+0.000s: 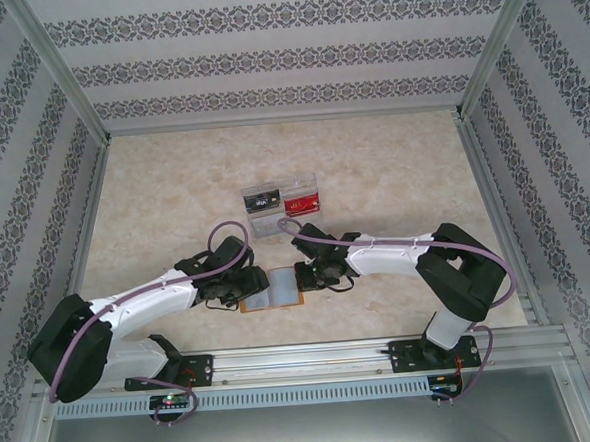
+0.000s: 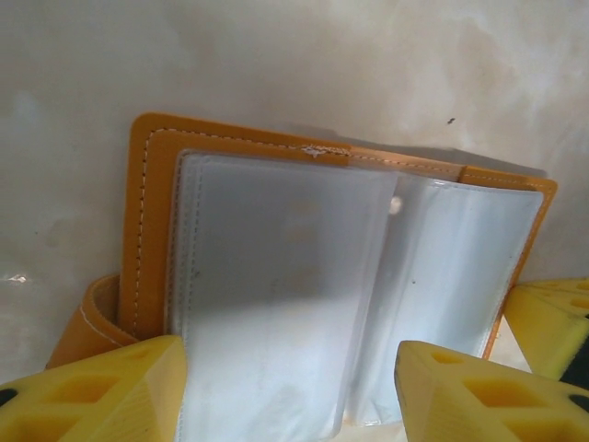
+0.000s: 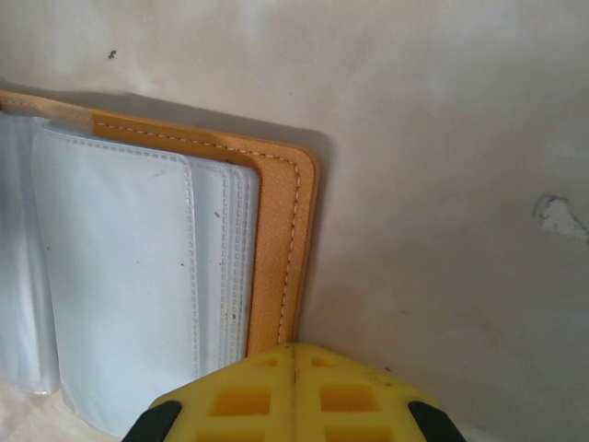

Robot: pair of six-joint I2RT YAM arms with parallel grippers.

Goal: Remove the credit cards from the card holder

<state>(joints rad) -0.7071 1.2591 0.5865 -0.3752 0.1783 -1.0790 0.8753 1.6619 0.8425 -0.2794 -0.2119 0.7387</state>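
We see the card holder lying open on the table, near the arm bases and between both grippers. Our left gripper stands fairly wide over its clear sleeves. Our right gripper is closed tight at the holder's right edge. Farther off, a red card lies in a clear tray.

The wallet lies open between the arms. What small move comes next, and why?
Probably the left end effector closes on the top sleeve to turn it: its jaws stand open over the card holder, while the shut right end effector sits at its edge.
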